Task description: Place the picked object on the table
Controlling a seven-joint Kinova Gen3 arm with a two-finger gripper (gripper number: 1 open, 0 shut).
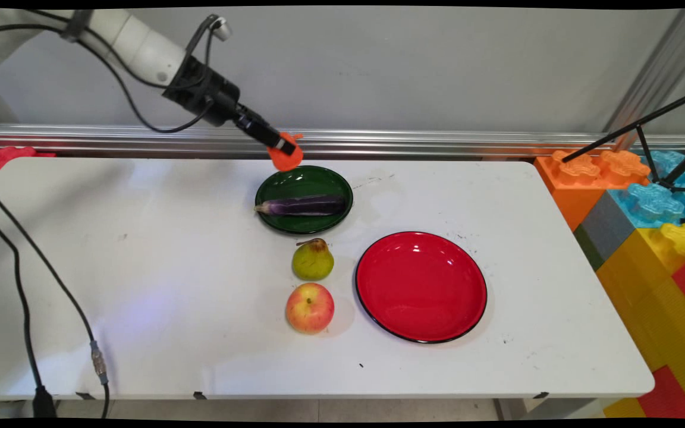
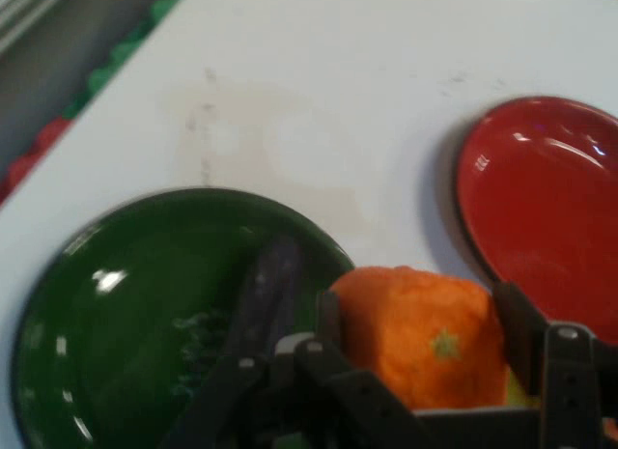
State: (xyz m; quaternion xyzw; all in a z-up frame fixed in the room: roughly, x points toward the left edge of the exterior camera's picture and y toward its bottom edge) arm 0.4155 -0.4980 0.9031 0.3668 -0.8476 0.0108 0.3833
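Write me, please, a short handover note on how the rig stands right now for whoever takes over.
Gripper: raised above the far rim of the green plate, jaws shut on an orange fruit.
Green plate: holds a purple eggplant lying across it.
Red plate: empty, to the right and nearer the camera.
Pear and apple: on the table in front of the green plate, left of the red one, pear behind apple.
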